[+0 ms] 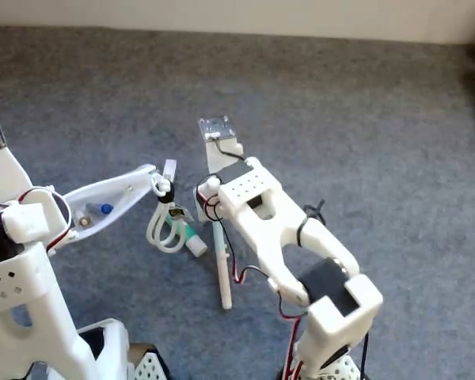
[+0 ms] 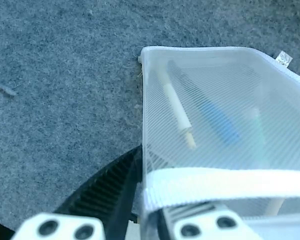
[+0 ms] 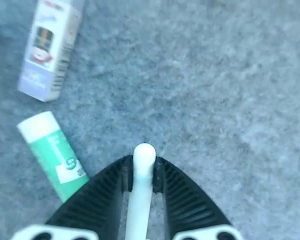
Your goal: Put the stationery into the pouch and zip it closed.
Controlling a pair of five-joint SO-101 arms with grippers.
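Note:
My left gripper (image 2: 141,167) is shut on the edge of the white mesh pouch (image 2: 220,115), which holds a white pen (image 2: 177,107), a blue pen (image 2: 217,120) and a pale green item. From above, the pouch (image 1: 111,202) slants out from the left arm toward the middle. My right gripper (image 3: 142,162) is shut on a white pen (image 3: 142,157), whose tip pokes out between the fingers. That pen (image 1: 222,273) slants down to the carpet below the right gripper (image 1: 214,218). A green glue stick (image 3: 55,160) (image 1: 193,241) and a small printed box (image 3: 50,47) lie on the carpet beside it.
Grey carpet (image 1: 364,119) covers the whole floor, with open room at the back and right. White loops (image 1: 165,231) lie between the pouch's far end and the glue stick. A pale wall edge (image 1: 261,16) runs along the back.

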